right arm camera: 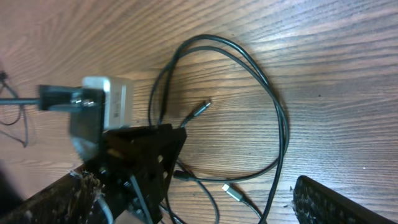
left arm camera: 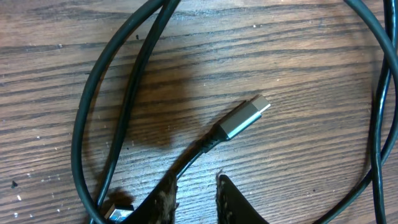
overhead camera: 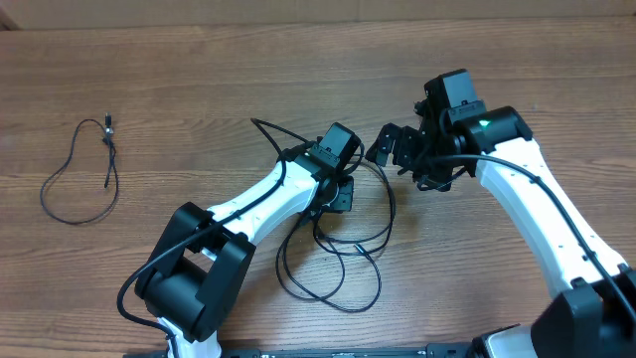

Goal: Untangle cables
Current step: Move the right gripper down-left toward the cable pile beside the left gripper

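Wood-grain counter point(overhead camera: 199, 80) carries two lots of cable. A tangled heap of cables point(right arm camera: 283, 124) lies at the middle, toward the near edge. A single looped cable point(overhead camera: 107, 127) lies well apart, toward the left edge.

Left arm point(overhead camera: 258, 199) reaches in from the near edge, elbow bent, with the left claw point(left arm camera: 196, 180) pointed down over the heap. Its jaws stand narrowly apart. A cord ending in a silver plug point(left arm camera: 245, 117) runs up to one fingertip; whether it is pinched cannot be told.

Right arm point(overhead camera: 537, 209) arches in from the near right corner. The right claw point(overhead camera: 393, 151) gapes wide and holds nothing, near the left arm's wrist.
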